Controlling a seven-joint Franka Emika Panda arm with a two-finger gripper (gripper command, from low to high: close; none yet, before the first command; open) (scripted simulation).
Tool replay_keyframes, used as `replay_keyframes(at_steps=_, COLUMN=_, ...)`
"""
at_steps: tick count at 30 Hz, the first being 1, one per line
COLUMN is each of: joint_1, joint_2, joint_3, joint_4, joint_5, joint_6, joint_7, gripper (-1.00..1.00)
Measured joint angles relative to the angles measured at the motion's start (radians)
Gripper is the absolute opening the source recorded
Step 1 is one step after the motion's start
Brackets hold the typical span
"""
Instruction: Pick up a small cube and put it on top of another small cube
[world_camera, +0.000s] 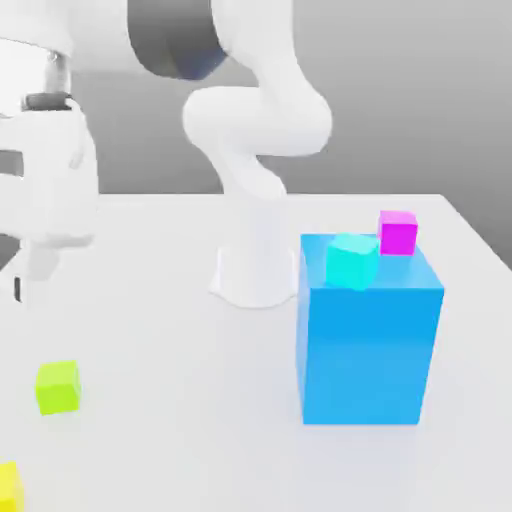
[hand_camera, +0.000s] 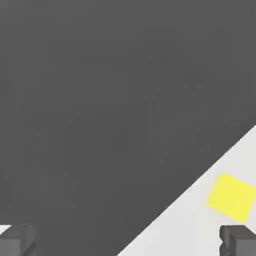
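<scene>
gripper (hand_camera: 128, 240): hanging with jaws spread wide, gripping nothing | yellow cube (hand_camera: 231, 197): lying on the white table (world_camera: 180, 400), well apart from the blue block (world_camera: 368, 345) | lime-green cube (world_camera: 57, 387): sitting nearer the blue block than the yellow cube

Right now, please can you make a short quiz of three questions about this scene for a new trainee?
1. True or false: the gripper is holding the yellow cube.
2. What sits on top of the big blue block? A) cyan cube B) green cube C) nothing
3. Fill in: the gripper's fingers are ____.

Key: 1 false, the cube lies on the table, apart from the fingers; 2 A; 3 open.
</scene>
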Motion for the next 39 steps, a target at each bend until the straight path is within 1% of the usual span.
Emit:
replay_keyframes(at_steps=10, joint_1=-0.085, joint_2=0.367, joint_3=-0.052, joint_4=0.056, joint_5=0.095, joint_6=0.074, joint_7=0.125, gripper=0.00)
replay_keyframes(at_steps=14, joint_1=-0.113, joint_2=0.512, joint_3=-0.031, joint_4=0.086, joint_5=0.131, joint_6=0.168, joint_7=0.117, gripper=0.00)
replay_keyframes(at_steps=15, joint_1=-0.118, joint_2=0.535, joint_3=-0.026, joint_4=0.091, joint_5=0.135, joint_6=0.185, joint_7=0.114, gripper=-1.00)
replay_keyframes(at_steps=21, joint_1=-0.120, joint_2=0.546, joint_3=-0.023, joint_4=0.094, joint_5=0.139, joint_6=0.195, joint_7=0.112, gripper=-1.00)
replay_keyframes(at_steps=26, joint_1=-0.100, joint_2=0.412, joint_3=-0.052, joint_4=0.059, joint_5=0.106, joint_6=0.096, joint_7=0.130, gripper=-1.00)
replay_keyframes(at_steps=34, joint_1=-0.132, joint_2=0.146, joint_3=-0.131, joint_4=-0.215, joint_5=-0.031, joint_6=0.114, joint_7=-0.008, gripper=-1.00)
replay_keyframes(at_steps=39, joint_1=-0.184, joint_2=-0.017, joint_3=-0.160, joint_4=-0.396, joint_5=-0.055, joint_6=0.135, joint_7=-0.147, gripper=-1.00)
